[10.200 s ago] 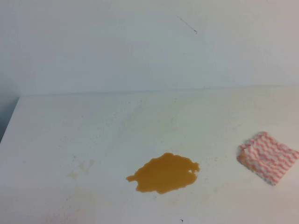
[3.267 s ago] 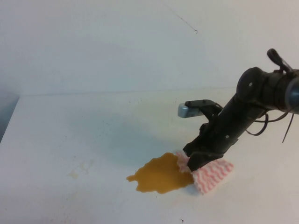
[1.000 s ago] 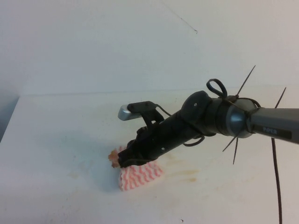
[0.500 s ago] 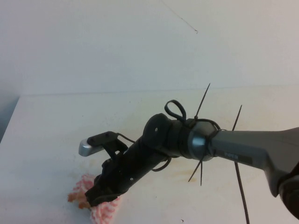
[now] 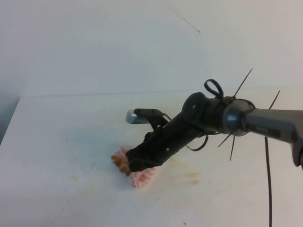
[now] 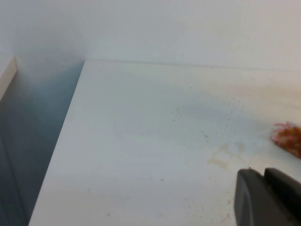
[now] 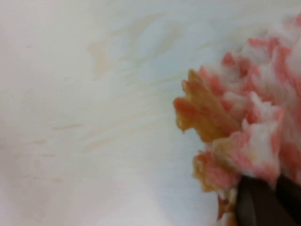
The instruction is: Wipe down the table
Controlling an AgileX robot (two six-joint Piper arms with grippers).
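A red-and-white cloth lies bunched on the white table, its near-left edge soaked orange-brown. My right gripper reaches in from the right and is shut on the cloth, pressing it onto the tabletop. In the right wrist view the crumpled, stained cloth fills the space in front of the dark right gripper. Pale orange smears mark the table right of the cloth. My left gripper hovers over the table's left part, shut and holding nothing; the cloth's edge shows ahead of it.
Faint dried stains sit on the table left of the cloth. The table's left edge drops off to a dark gap. A white wall stands behind the table's far edge.
My right gripper dragged the cloth toward the front left, then back to the right and away from the front edge. The cloth is more bunched than a second ago.
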